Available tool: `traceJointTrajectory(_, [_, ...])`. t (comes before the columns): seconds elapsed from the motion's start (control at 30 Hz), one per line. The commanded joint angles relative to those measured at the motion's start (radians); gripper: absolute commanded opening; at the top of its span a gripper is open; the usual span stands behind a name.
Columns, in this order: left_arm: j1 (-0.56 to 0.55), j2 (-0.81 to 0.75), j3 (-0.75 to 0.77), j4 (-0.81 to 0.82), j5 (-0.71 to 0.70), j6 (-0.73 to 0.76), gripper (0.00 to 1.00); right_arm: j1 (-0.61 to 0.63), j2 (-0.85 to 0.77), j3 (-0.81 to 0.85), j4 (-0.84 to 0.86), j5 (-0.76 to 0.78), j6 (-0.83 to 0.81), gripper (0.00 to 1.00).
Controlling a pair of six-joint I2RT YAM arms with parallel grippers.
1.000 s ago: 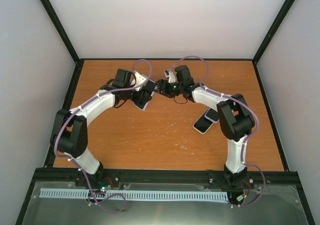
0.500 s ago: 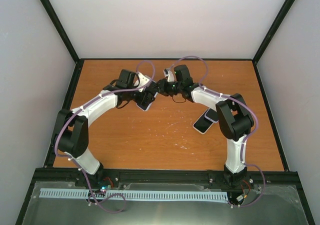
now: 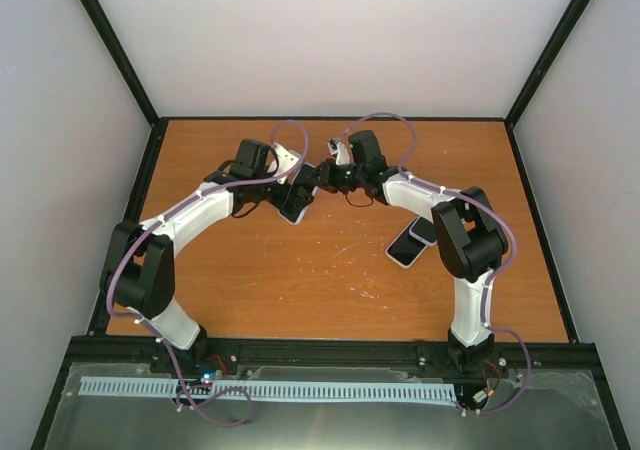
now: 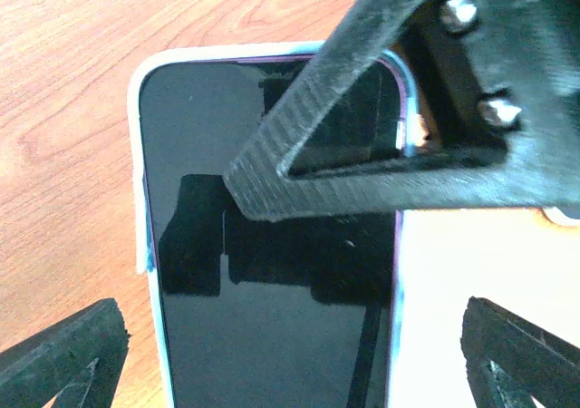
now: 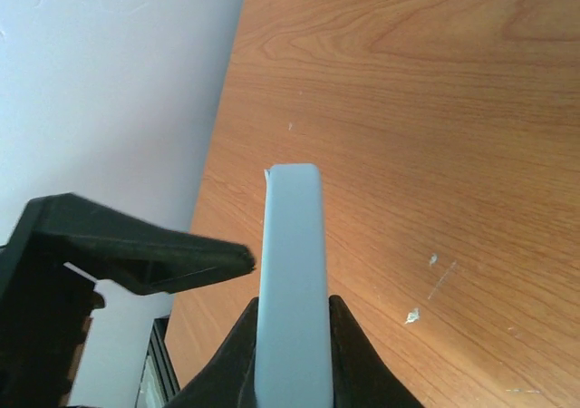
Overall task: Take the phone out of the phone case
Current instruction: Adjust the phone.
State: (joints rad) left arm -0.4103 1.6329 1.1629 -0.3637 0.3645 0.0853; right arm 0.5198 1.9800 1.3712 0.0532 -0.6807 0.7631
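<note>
The phone [image 4: 272, 281] shows its black screen, still seated in the pale blue phone case [image 4: 142, 236]. In the top view it sits mid-table at the back [image 3: 296, 206], where both arms meet. My right gripper [image 5: 292, 358] is shut on the case [image 5: 290, 245], seen edge-on, one black finger [image 5: 237, 358] on each flat side. Its finger [image 4: 362, 145] crosses the phone's top end in the left wrist view. My left gripper [image 4: 290, 354] is open, its fingertips [image 4: 68, 354] standing wide on either side of the phone without touching it.
Two more phones lie overlapping on the wooden table [image 3: 300, 280] to the right, one dark-screened in a white rim [image 3: 404, 248] and one purple [image 3: 423, 230]. White walls and black frame rails [image 3: 130, 80] enclose the table.
My right gripper has closed onto the case's edge. My left gripper has opened wider and let go of the phone. Both wrists shifted slightly towards each other.
</note>
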Motion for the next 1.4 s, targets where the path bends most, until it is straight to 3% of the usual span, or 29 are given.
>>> traceJointTrajectory(0.0, [-0.006,-0.079,-0.032,0.039,0.047,0.0,1.0,-0.013,-0.058,-0.002,0.021,-0.017,-0.035,0.03])
traceJointTrajectory(0.27, [0.109,-0.231,-0.129,0.077,0.301,-0.007,1.0,-0.049,-0.143,-0.049,0.085,-0.149,-0.123,0.03])
traceJointTrajectory(0.53, [0.191,-0.374,-0.243,0.053,0.542,0.075,1.0,-0.086,-0.2,-0.105,0.249,-0.408,-0.182,0.03])
traceJointTrajectory(0.77, [0.2,-0.343,-0.232,-0.067,0.747,0.202,1.0,-0.085,-0.222,-0.05,0.115,-0.566,-0.357,0.04])
traceJointTrajectory(1.0, [0.2,-0.23,-0.191,-0.085,0.904,0.182,0.78,-0.078,-0.244,0.006,-0.052,-0.607,-0.506,0.04])
traceJointTrajectory(1.37, [0.194,-0.191,-0.176,0.017,0.896,0.099,0.47,-0.052,-0.258,0.05,-0.116,-0.628,-0.568,0.04])
